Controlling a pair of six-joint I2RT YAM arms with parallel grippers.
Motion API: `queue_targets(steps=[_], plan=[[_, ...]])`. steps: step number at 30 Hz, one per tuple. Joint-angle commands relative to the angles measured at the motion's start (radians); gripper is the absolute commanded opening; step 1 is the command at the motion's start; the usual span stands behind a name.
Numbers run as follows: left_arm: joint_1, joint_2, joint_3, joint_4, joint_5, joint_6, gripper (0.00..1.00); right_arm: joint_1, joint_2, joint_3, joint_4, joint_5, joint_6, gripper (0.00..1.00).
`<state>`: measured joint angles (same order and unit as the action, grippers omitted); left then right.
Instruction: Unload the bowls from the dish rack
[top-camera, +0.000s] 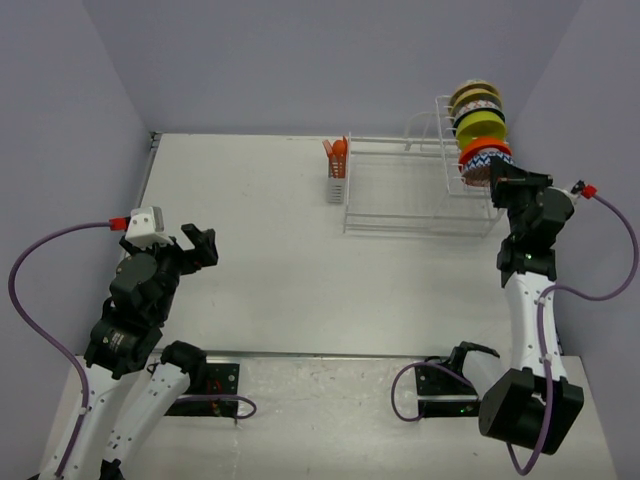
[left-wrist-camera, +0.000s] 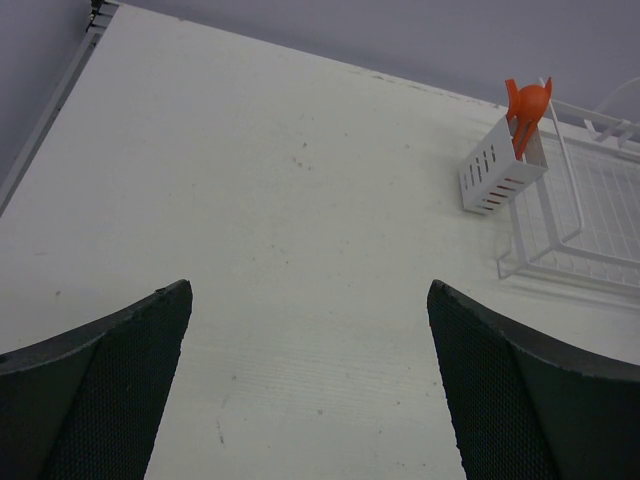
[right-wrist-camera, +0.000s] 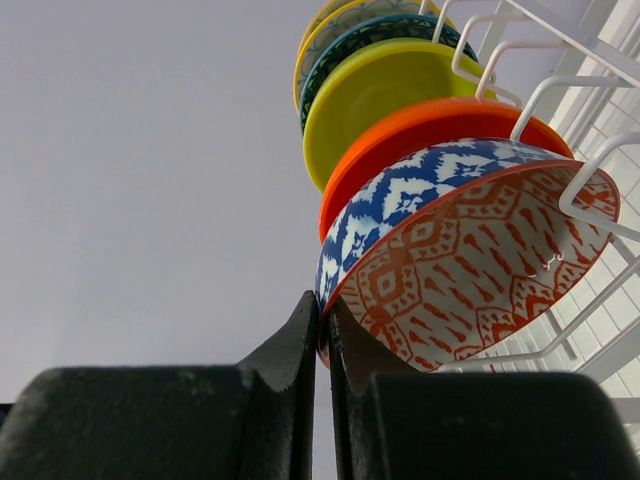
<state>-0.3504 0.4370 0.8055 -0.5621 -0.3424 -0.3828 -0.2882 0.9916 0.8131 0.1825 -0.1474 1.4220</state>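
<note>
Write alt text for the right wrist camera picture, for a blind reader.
The right gripper pinches the rim of a blue-and-orange patterned bowl standing on edge in a white dish rack. Orange, lime-green and other bowls line up behind it.

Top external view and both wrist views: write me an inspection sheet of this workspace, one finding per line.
Surface: white table, faint specks and scuffs.
Job's things: white wire dish rack at the far right; bowls stand on edge in its slotted section, with the blue-and-orange patterned bowl in front, then the orange bowl and the lime-green bowl.
Clutter: orange utensils in the cutlery basket.
Grippers: left gripper open above the table; right gripper shut on the front bowl's rim.
Cables: purple cables loop out beside both arms.
Surroundings: plain lilac-grey walls.
</note>
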Motion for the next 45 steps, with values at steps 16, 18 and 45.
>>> queue_targets(steps=[16, 18, 45], plan=[[-0.004, -0.003, -0.003, 0.042, 0.011, 0.013, 1.0, -0.011, -0.014, -0.046, 0.278, -0.014, 0.089, 0.0], [-0.004, -0.001, -0.003, 0.042, 0.011, 0.013, 1.0, -0.011, -0.025, -0.045, 0.273, -0.011, 0.088, 0.0], [-0.001, 0.012, 0.0, 0.044, 0.014, 0.015, 1.0, -0.011, -0.111, 0.014, 0.301, -0.132, 0.132, 0.0]])
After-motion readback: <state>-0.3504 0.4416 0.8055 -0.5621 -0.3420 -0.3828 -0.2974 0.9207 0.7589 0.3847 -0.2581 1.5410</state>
